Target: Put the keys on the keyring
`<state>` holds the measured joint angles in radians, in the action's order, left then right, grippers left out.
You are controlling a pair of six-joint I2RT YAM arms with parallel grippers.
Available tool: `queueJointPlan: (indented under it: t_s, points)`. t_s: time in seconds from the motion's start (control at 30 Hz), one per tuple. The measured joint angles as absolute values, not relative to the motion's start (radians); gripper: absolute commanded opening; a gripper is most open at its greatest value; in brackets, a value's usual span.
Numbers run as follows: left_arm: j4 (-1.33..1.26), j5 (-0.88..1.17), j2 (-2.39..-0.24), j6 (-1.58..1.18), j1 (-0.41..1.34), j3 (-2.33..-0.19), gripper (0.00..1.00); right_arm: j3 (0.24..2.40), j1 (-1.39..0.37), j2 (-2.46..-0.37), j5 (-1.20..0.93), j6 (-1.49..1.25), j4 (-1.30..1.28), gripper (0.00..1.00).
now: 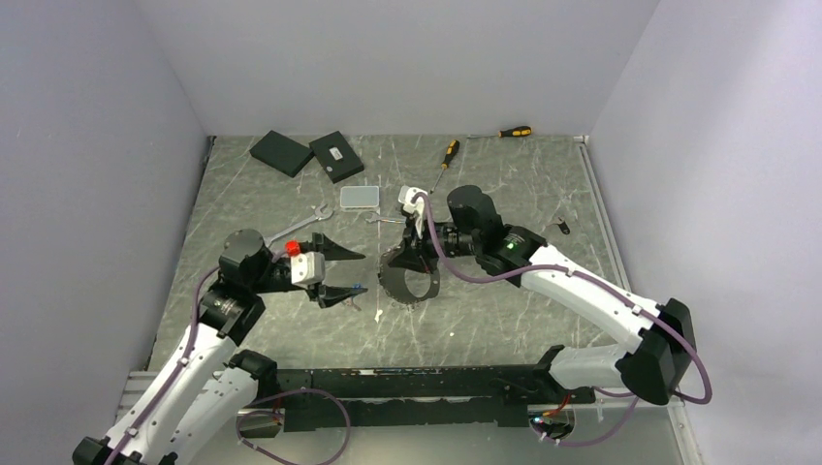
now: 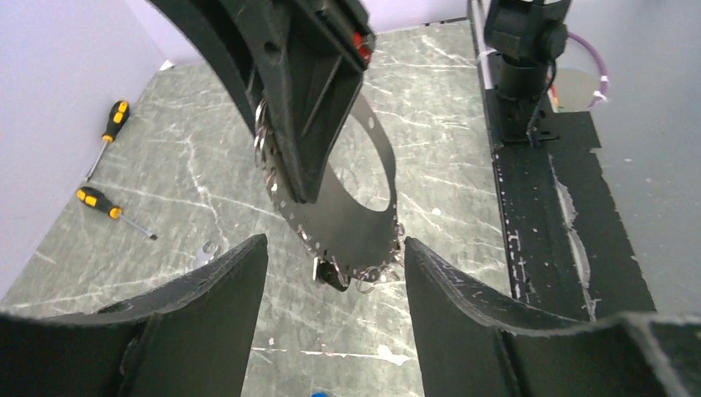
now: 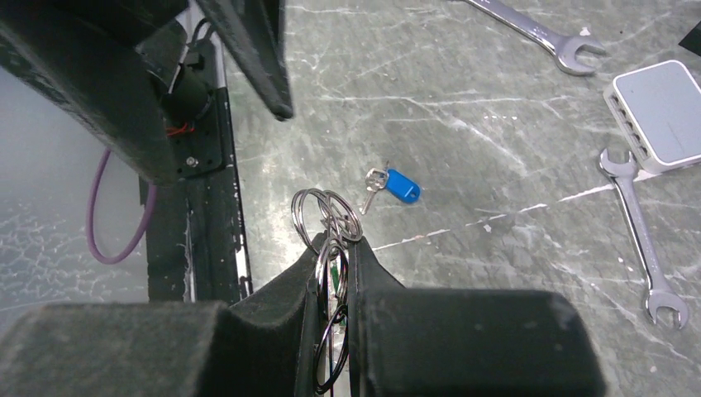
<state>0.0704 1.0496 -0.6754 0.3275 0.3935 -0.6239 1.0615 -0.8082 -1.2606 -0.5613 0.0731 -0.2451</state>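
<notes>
My right gripper (image 1: 412, 260) is shut on the keyring (image 1: 407, 283), a large loop that looks dark here and hangs above the table. In the left wrist view the keyring (image 2: 376, 217) carries small split rings along its edge and a black-headed key (image 2: 332, 273) at its bottom. In the right wrist view the gripper (image 3: 337, 244) pinches split rings (image 3: 325, 213), with something green between the jaws. A blue-headed key (image 3: 397, 184) lies on the table, under a fingertip of my open, empty left gripper (image 1: 341, 275) in the top view (image 1: 360, 288). The left gripper (image 2: 335, 242) faces the keyring.
Two spanners (image 1: 296, 225) (image 1: 388, 219) and a white and grey box (image 1: 360, 198) lie behind the grippers. Two screwdrivers (image 1: 448, 155) (image 1: 514, 131) and two black boxes (image 1: 281, 152) (image 1: 336, 155) sit at the back. A small dark key (image 1: 563, 228) lies at the right.
</notes>
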Motion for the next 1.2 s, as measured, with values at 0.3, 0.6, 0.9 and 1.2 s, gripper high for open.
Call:
queueJointPlan:
  t_s: [0.3, 0.6, 0.9, 1.2]
  points:
    - [-0.006, 0.960, -0.773, 0.263, 0.396, -0.611, 0.55, 1.066, -0.808, -1.241, -0.598, 0.040, -0.217, 0.00]
    - [-0.106, 0.948, -0.809, 0.192, 0.401, -0.609, 0.54, 1.066, -0.808, -1.225, -0.612, 0.026, -0.204, 0.00]
    - [-0.076, 0.988, -0.895, 0.197, 0.451, -0.610, 0.52, 1.066, -0.808, -1.222, -0.612, 0.022, -0.186, 0.00]
    - [-0.058, 0.961, -0.878, 0.210, 0.471, -0.610, 0.44, 1.066, -0.808, -1.222, -0.616, 0.020, -0.186, 0.00]
